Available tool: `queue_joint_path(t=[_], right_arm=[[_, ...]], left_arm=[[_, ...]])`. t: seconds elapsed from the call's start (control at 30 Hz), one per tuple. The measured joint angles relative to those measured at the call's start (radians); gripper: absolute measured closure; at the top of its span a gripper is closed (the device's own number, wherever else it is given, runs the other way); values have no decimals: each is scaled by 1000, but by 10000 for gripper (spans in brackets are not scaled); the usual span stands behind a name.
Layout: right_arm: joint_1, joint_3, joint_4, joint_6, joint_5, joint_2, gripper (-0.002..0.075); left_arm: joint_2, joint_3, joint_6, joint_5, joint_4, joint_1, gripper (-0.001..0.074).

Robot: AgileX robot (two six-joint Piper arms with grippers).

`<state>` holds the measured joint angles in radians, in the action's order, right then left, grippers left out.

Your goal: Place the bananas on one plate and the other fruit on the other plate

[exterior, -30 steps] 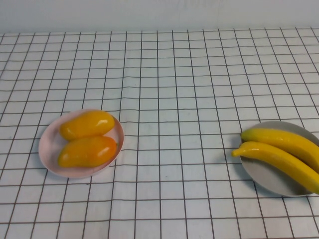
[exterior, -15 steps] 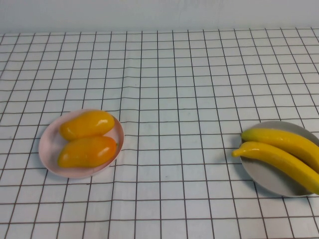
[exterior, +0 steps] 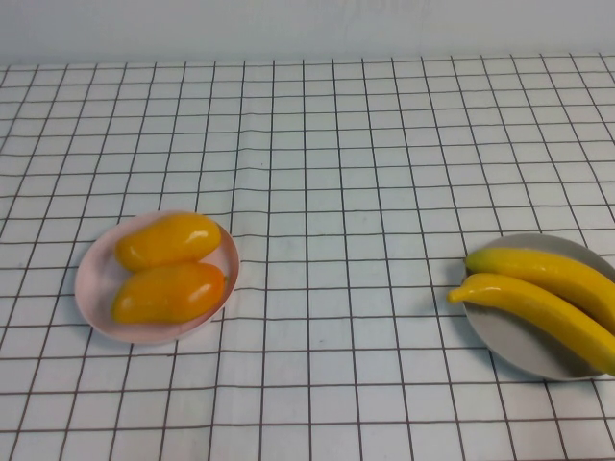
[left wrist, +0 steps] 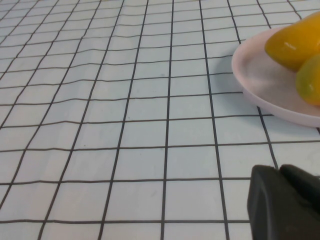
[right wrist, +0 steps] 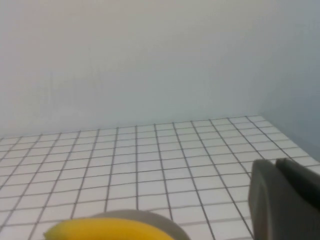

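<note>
Both mangoes lie side by side on the pink plate near the worktop's left edge, and both bananas lie across the grey plate at the right edge, their tips overhanging its rim toward the middle. By this layout the sorting looks finished: no fruit lies loose on the checked cloth between the plates. The left gripper is held above the table, well short of the pink plate, fingers clenched on nothing. The right gripper hangs back short of the grey plate, also clenched and empty. I judge that no grasp is left to make; the next move calls only for keeping both arms clear of the plates.
</note>
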<state>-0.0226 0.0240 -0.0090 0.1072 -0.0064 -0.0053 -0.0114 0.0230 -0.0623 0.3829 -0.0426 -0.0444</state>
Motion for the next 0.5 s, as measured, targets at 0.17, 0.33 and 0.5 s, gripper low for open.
queue_joint_path(t=[0.17,0.33,0.5], right_arm=[[-46,0,9,0,68,-2,741],[-46,0,36,0,192,-2,741],[-46,0,82,-2,370,-2,741]], left_arm=[[0,0,0,0,0,0,738],[0,0,0,0,0,0,738],[0,0,0,0,0,0,738]])
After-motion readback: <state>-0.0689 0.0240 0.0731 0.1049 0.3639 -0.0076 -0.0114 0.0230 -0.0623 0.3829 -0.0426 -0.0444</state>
